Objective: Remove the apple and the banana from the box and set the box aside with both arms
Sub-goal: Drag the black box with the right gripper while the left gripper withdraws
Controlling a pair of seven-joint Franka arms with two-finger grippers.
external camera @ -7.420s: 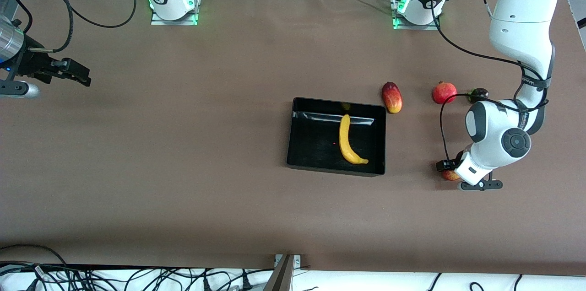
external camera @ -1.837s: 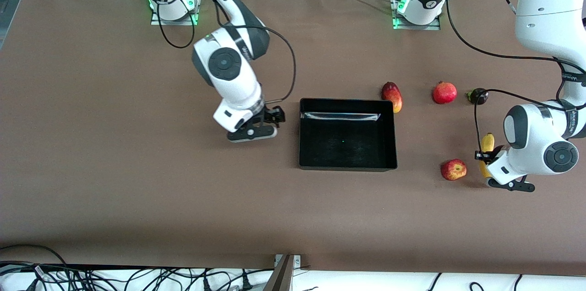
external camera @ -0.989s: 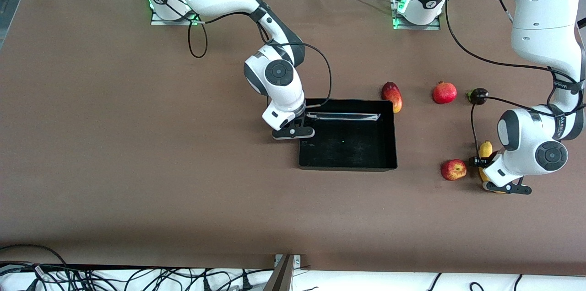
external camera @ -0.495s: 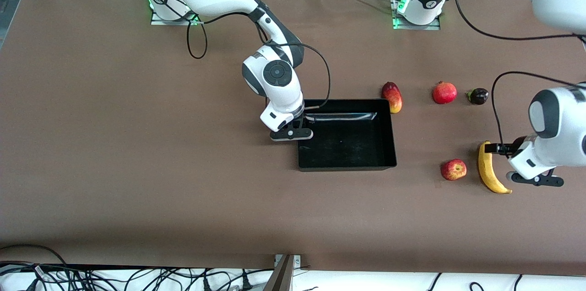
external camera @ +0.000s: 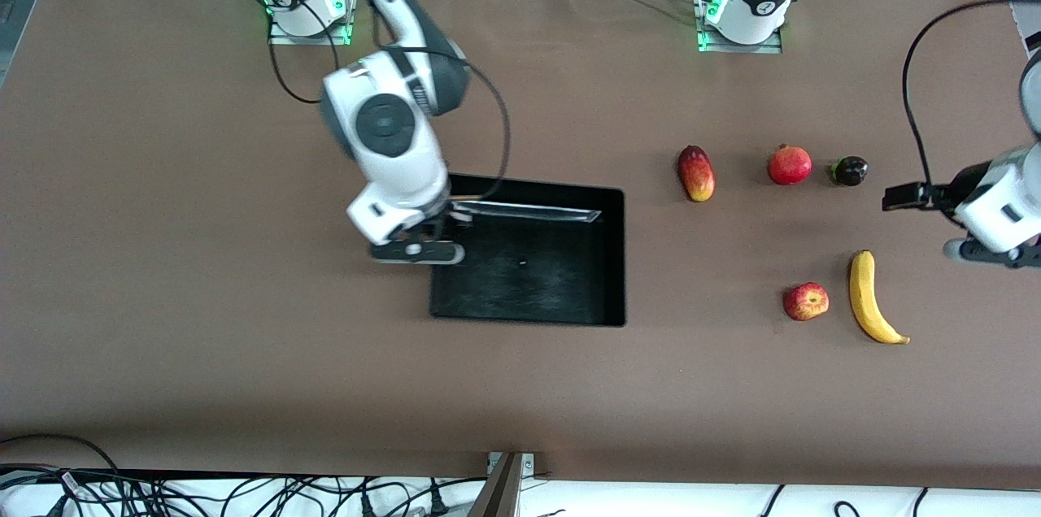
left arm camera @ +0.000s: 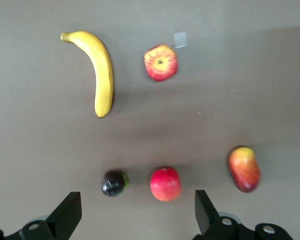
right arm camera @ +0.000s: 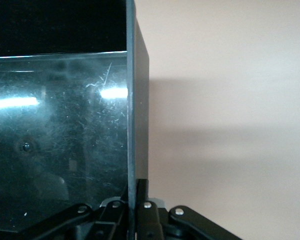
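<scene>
Right wrist view shows the right gripper [right arm camera: 135,200] pinching the box [external camera: 537,257] by its thin, stiff, glossy wall, likely light but slippery, up over the table's middle, while the left gripper [left arm camera: 135,220] hangs spread over the fruit.

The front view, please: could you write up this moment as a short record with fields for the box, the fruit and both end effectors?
box: empty, held up over the table, toward the right arm's end from the fruit
apple: on the table, beside the banana, apart
other fruit: three in a row, farther from the camera than the apple
right end effector: shut on the box wall
left end effector: open, empty, up over the table by the row of fruit
</scene>
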